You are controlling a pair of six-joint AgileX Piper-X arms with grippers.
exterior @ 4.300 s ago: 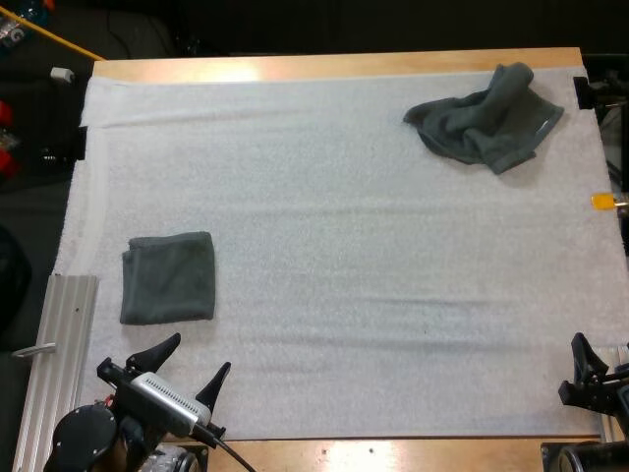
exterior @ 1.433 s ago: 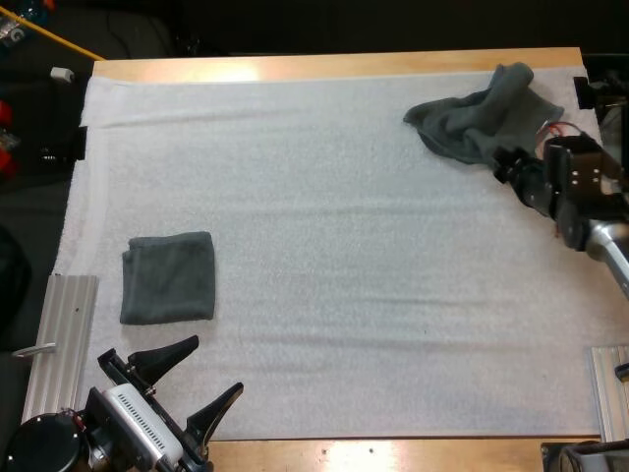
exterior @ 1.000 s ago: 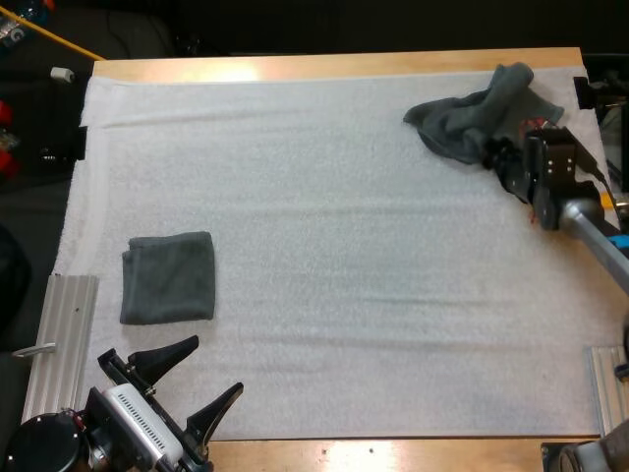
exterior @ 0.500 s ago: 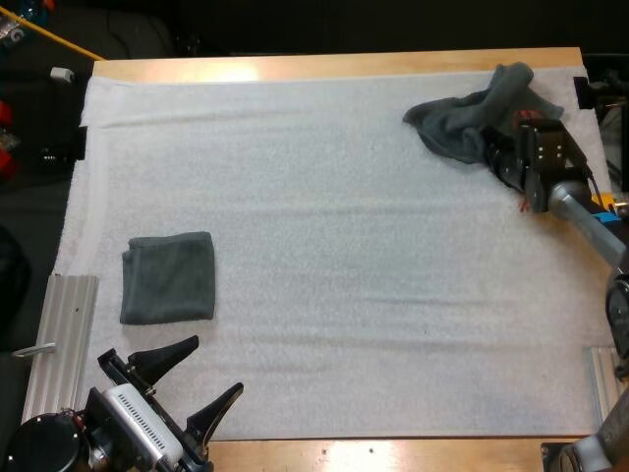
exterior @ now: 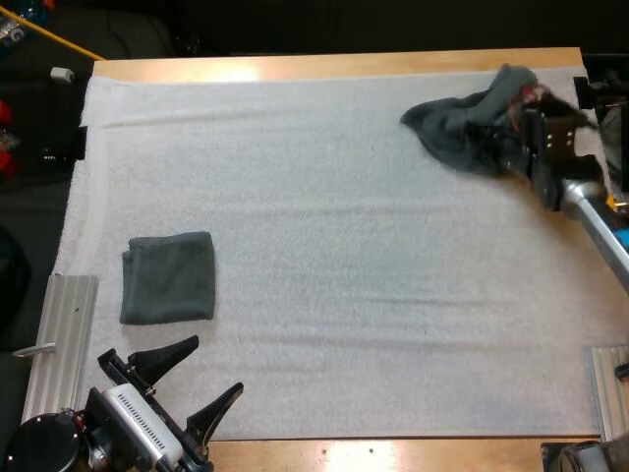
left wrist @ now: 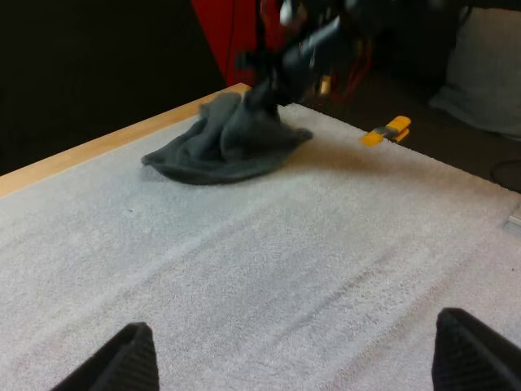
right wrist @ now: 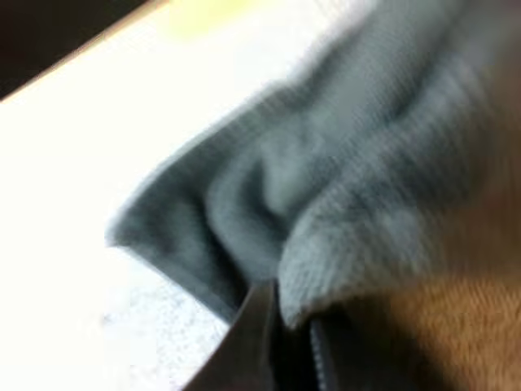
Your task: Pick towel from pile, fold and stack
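A crumpled dark grey-green towel (exterior: 454, 133) lies at the far right of the white mat (exterior: 344, 256). My right gripper (exterior: 503, 140) is at its right side, shut on a fold of the cloth. In the right wrist view the dark fingers (right wrist: 269, 334) meet, with the towel (right wrist: 342, 179) bunched over them. In the left wrist view the towel (left wrist: 220, 142) sits by the table's far edge with the right gripper (left wrist: 273, 85) on it. A folded towel (exterior: 168, 277) lies flat near the mat's left side. My left gripper (exterior: 214, 366) stands open at the near left, holding nothing.
A ribbed metal rail (exterior: 59, 334) runs along the mat's near left edge, another (exterior: 609, 393) at the near right. The wooden table edge (exterior: 334, 65) borders the far side.
My right gripper moved toward the far edge onto the crumpled towel and shut on it; the towel's right part bunched up. The left arm rose and shifted a little.
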